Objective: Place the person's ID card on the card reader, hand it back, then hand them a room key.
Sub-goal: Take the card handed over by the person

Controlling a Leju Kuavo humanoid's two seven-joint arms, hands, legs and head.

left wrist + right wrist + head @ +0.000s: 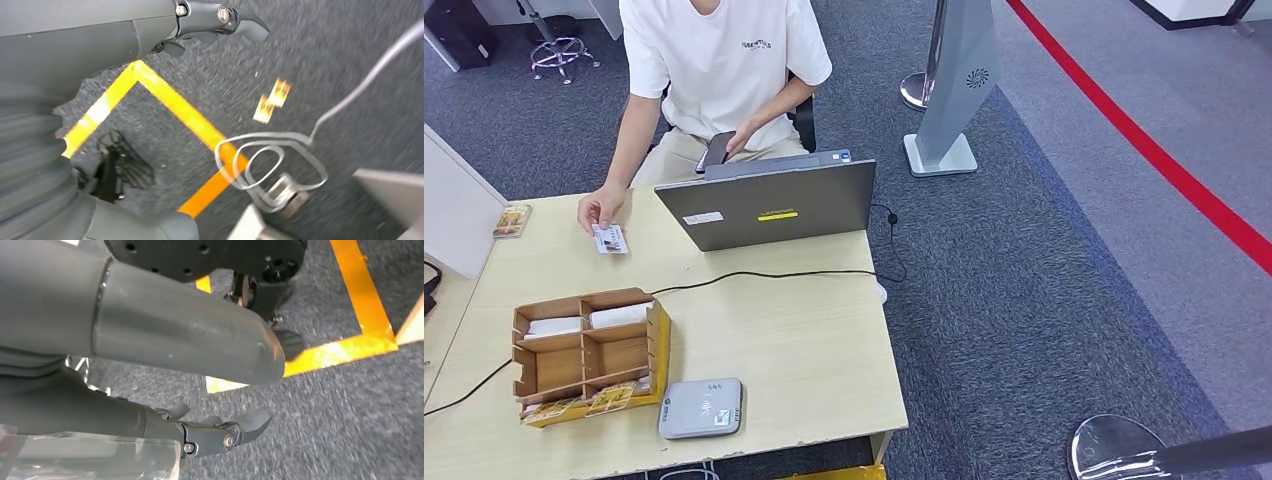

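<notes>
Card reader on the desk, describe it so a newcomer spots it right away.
Start at the pale wooden table and go to its near edge. Beside the yellow-fronted cardboard organizer lies the card reader: a flat grey rounded pad, unlike the boxy, compartmented organizer.

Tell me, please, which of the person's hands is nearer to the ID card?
Their right hand: it touches the ID card on the table. Their left hand holds a phone behind the laptop, apart from the card.
</notes>
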